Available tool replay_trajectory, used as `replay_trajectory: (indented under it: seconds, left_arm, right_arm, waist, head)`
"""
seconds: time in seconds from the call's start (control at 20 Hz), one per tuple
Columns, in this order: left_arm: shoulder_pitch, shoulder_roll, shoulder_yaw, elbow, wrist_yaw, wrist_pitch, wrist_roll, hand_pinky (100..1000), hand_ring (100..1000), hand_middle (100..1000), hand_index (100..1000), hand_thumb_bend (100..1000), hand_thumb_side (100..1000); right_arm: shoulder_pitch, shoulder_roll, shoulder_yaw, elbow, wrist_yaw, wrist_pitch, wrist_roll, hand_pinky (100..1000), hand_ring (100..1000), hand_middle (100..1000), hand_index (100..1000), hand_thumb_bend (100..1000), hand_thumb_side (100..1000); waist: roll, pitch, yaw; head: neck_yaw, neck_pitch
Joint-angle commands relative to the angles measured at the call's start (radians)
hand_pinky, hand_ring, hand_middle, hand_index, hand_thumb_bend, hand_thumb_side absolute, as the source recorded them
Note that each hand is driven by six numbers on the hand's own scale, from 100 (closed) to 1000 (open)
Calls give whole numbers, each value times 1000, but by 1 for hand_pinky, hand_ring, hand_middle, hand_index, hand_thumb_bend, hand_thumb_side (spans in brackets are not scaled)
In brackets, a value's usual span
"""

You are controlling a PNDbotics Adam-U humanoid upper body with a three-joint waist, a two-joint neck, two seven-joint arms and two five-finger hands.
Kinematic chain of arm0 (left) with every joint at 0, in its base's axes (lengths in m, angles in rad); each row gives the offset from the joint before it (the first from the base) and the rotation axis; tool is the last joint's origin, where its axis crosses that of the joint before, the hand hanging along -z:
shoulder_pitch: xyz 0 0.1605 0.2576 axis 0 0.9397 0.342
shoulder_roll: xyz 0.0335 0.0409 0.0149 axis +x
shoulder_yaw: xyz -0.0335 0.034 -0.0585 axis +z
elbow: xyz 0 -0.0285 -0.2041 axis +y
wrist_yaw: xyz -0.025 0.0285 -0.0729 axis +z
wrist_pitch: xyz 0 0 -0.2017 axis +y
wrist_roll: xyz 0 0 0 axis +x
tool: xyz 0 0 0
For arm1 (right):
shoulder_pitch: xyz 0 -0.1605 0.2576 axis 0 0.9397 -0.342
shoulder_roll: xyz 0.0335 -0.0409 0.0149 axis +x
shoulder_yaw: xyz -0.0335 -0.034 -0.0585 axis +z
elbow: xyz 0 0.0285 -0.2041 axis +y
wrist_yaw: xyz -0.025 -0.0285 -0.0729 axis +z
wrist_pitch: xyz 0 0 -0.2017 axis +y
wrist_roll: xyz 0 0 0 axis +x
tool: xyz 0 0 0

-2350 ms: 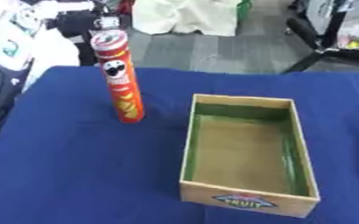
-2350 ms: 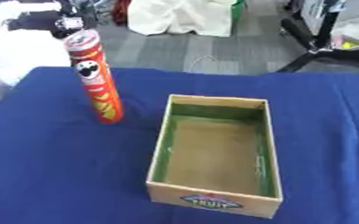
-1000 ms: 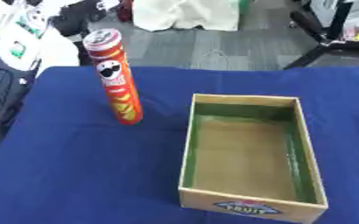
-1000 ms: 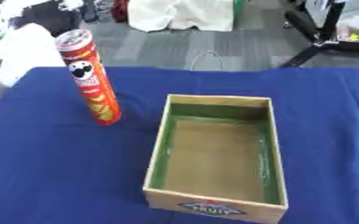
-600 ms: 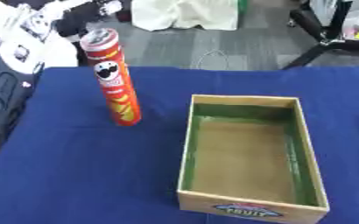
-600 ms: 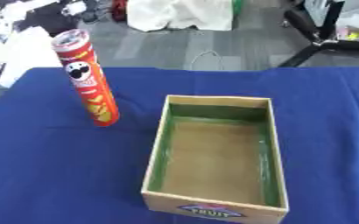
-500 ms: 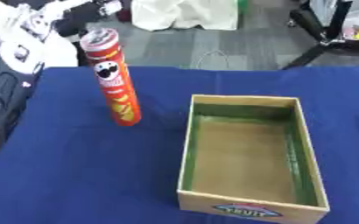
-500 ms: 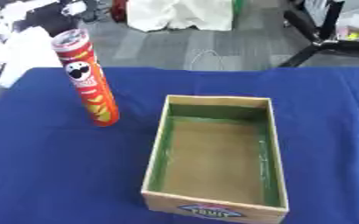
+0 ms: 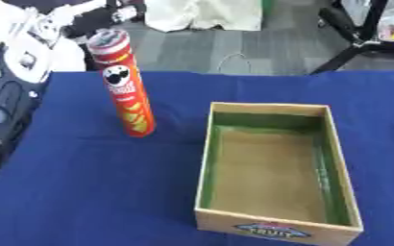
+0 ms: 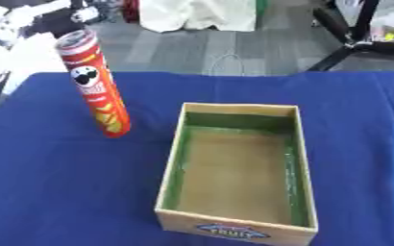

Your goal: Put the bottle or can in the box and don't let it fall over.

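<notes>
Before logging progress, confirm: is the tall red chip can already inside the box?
No, the tall red cylindrical chip can stands upright on the blue tablecloth, left of the open cardboard box, which holds nothing.

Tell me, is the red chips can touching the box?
Apart. The left eye view shows blue tablecloth between the can and the box.

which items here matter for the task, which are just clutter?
Task things:
- red chip can, upright on the blue table
- open cardboard box, nothing in it

Lying about:
- white cloth on the floor beyond the table
- black stand legs, far right
</notes>
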Motion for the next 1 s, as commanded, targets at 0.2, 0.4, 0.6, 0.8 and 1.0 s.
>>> replay_trajectory:
  seconds: [0.2,0.4,0.6,0.8,1.0]
  left_arm:
    - [-8,21,4,-7,-19,1,-41,868,869,849,841,365,968]
    - [-4,20,0,-11,-27,-5,-51,867,870,852,840,372,961]
    - [-1,21,-3,-13,-41,-9,-64,849,861,847,829,380,944]
    - [1,23,-5,-15,-67,-21,-76,789,837,849,836,436,887]
    - [2,24,-5,-16,-93,-37,-94,759,825,838,838,467,841]
  right_arm:
    - [-6,-18,-13,-12,3,-2,4,912,724,736,1000,100,792]
    - [-4,-14,-14,-12,2,-1,6,913,724,736,1000,100,800]
    - [-1,-12,-16,-12,2,1,6,914,724,735,1000,100,801]
    - [3,-9,-17,-12,1,2,7,916,722,734,1000,100,807]
    - [4,-7,-18,-12,0,3,9,917,722,733,1000,100,808]
  waist:
    - [-4,-16,-3]
    - [-4,-15,-4]
    - [-4,-15,-5]
    - [-2,-14,-6]
    - [-2,-13,-6]
  head:
    - [7,-7]
    - [10,-9]
    - [12,-9]
    - [14,-9]
    - [17,-10]
